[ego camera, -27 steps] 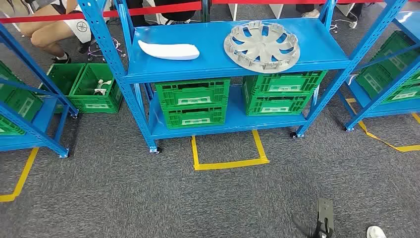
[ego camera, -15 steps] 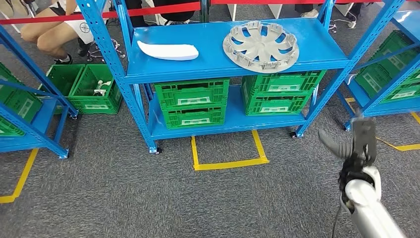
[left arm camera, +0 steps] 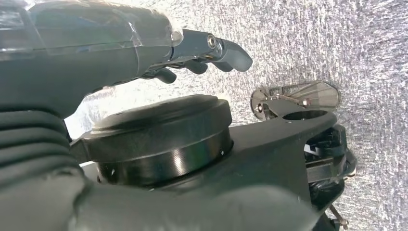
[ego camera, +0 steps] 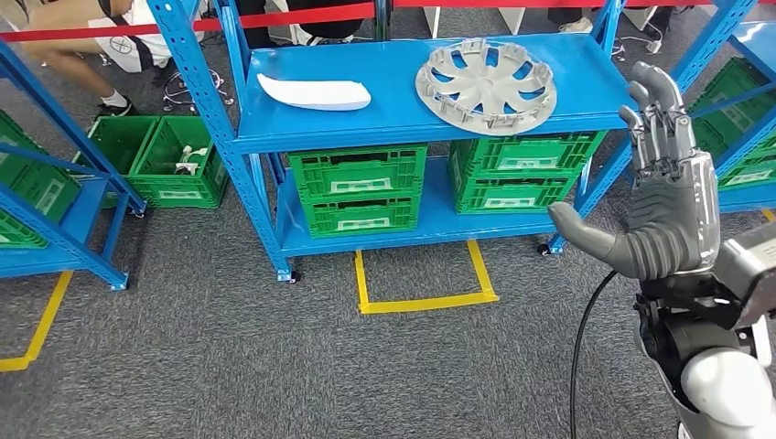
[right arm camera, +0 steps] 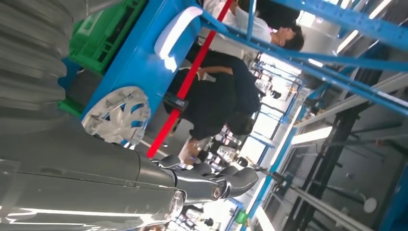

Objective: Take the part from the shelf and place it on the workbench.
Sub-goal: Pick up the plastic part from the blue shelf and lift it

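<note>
Head view: right robot hand (ego camera: 666, 197) spread, empty; left wrist view: carpet (left arm camera: 337, 48).

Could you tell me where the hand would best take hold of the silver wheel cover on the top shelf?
Probably at the near rim of the wheel cover, coming from the shelf's open front. It lies flat and its edge slightly overhangs the shelf's front lip, so fingers could slip under there. The raised right hand, open, is nearest.

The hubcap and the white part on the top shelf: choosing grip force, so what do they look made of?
Hubcap: probably moulded plastic with matte silver-grey paint; thin spokes, clips around the rim, no mirror shine. White part: likely glossy white plastic; smooth curved shell with soft highlights. Neither is certain from looks.
</note>
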